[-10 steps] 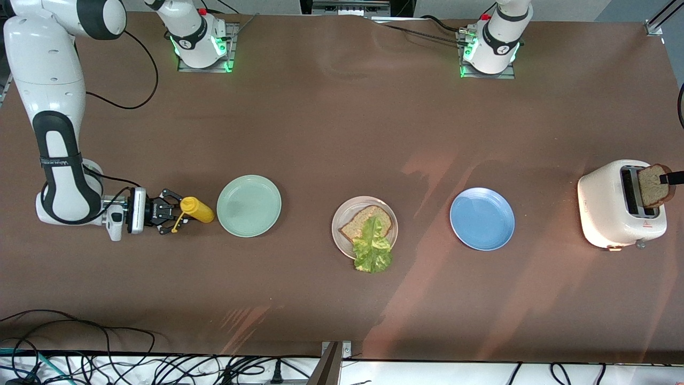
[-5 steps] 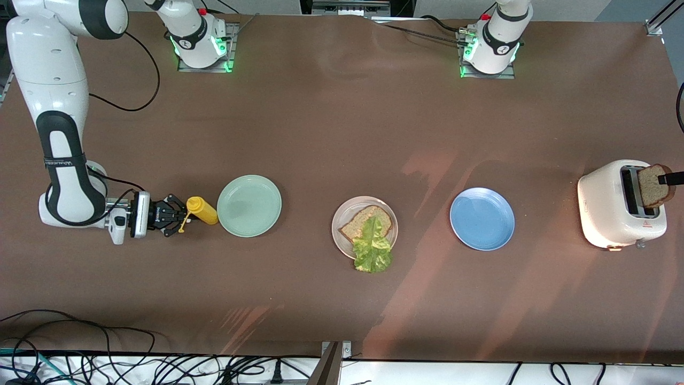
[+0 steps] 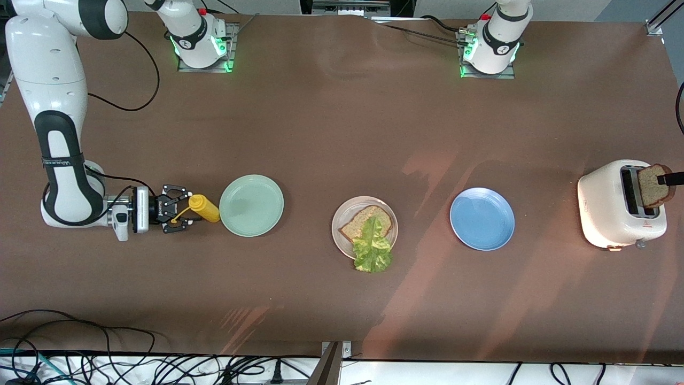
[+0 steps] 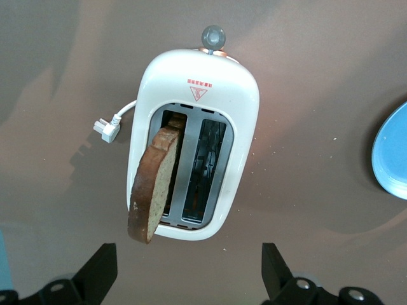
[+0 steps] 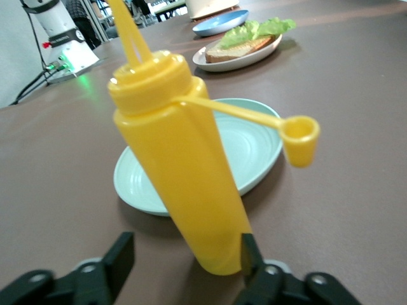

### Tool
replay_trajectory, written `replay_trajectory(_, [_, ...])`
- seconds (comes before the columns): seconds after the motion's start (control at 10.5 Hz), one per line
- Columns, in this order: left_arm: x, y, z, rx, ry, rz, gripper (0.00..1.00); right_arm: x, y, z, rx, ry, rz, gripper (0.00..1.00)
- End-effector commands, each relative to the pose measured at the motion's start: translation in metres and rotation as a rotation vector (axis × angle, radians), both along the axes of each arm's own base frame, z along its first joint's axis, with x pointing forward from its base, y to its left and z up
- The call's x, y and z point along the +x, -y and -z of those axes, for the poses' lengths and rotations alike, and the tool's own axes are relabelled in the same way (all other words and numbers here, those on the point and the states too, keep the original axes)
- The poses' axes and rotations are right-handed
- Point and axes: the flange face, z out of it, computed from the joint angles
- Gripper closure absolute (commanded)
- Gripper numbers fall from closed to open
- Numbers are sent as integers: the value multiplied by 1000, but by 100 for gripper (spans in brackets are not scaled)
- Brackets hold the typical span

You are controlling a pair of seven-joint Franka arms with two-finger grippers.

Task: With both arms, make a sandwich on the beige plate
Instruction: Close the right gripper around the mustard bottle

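Observation:
The beige plate holds one brown toast slice with a green lettuce leaf on it; the leaf hangs over the plate's near rim. They also show in the right wrist view. A second toast slice stands tilted in the white toaster. My left gripper is open over the toaster, its fingers apart from the slice. My right gripper is open at the base of a yellow squeeze bottle, with one finger against the bottle.
A mint-green plate lies right beside the yellow bottle, toward the left arm's end. A blue plate lies between the beige plate and the toaster. The toaster's cord and plug lie by it. Cables run along the near table edge.
My right gripper and the yellow bottle have shifted a little toward the mint-green plate, which moved slightly. The gripper's fingers have spread wider. The left gripper and toaster slice have not moved.

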Motion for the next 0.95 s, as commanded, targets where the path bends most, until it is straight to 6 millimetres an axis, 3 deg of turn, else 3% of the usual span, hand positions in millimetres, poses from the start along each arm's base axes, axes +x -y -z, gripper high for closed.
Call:
replay_trajectory(0.0, [1, 3, -3, 15, 1, 17, 0, -1, 0, -6, 64, 43, -12, 0])
replay_trajectory(0.48, [1, 3, -3, 16, 2, 17, 0, 9, -29, -3, 103, 111, 22, 0])
replay_trajectory(0.57, [1, 3, -3, 15, 3, 17, 0, 10, -31, 1, 98, 122, 30, 12])
replay_trajectory(0.76, [1, 3, -2, 15, 1, 17, 0, 15, -38, 7, 86, 164, 60, 89])
replay_trajectory(0.86, [1, 3, -2, 14, 2, 17, 0, 20, -36, 8, 47, 184, 79, 100])
